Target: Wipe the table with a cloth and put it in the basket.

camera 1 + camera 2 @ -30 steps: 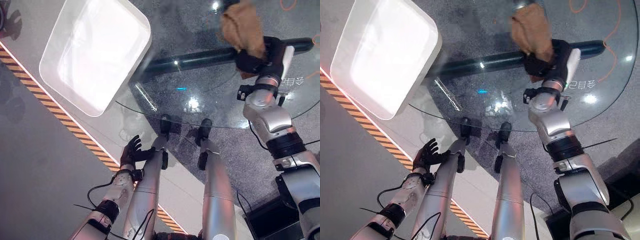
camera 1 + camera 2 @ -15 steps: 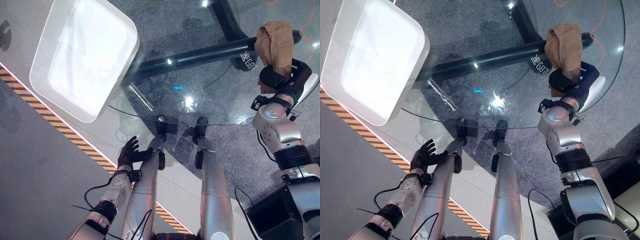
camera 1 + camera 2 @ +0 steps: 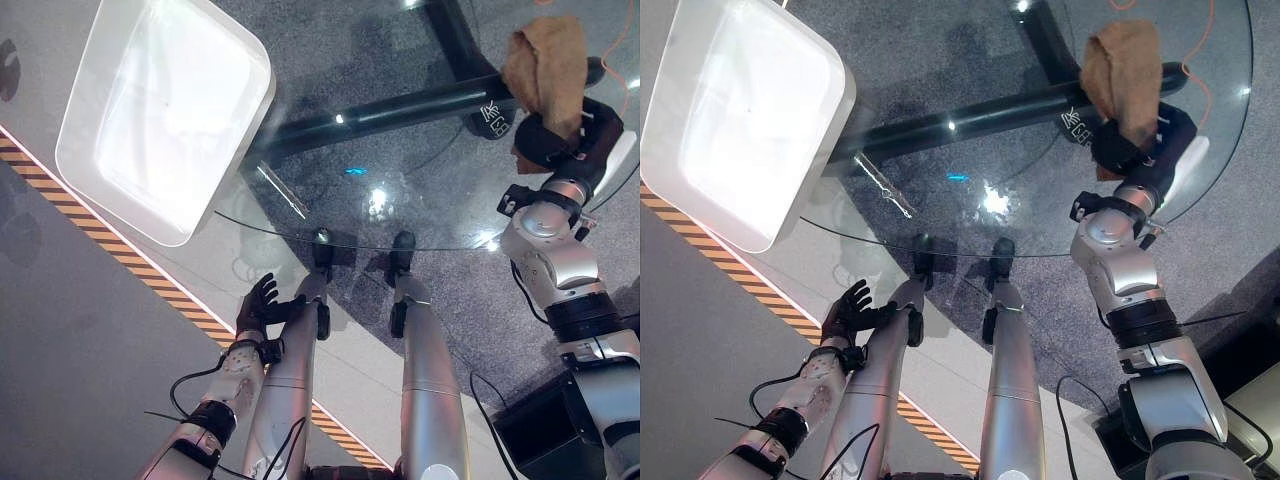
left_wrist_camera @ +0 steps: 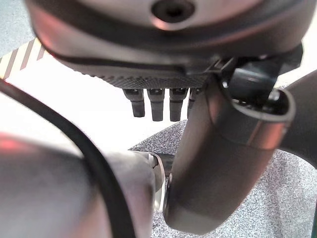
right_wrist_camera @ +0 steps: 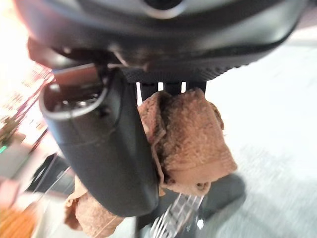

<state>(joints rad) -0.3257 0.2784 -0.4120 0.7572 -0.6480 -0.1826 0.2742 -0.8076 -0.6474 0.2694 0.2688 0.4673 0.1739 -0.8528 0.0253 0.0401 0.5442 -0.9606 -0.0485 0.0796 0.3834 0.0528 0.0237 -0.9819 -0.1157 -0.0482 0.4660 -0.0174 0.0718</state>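
Note:
My right hand (image 3: 560, 135) is at the right side of the round glass table (image 3: 420, 215), shut on a brown cloth (image 3: 545, 60) that hangs from the fist above the glass. The right wrist view shows the cloth (image 5: 190, 144) bunched between thumb and fingers of the right hand (image 5: 104, 148). A white basket (image 3: 165, 115) stands at the table's left, overlapping its edge. My left hand (image 3: 258, 305) hangs low at the lower left, off the table, with relaxed fingers (image 4: 156, 101) and nothing in it.
A dark bar of the table base (image 3: 400, 105) runs under the glass. A yellow-and-black striped line (image 3: 120, 250) crosses the floor at the left. An orange cable (image 3: 1210, 70) lies on the floor at the far right.
My right hand with the cloth has swept from the table's far middle toward its right side, then shifted slightly left. The camera has also shifted. My left hand stays put.

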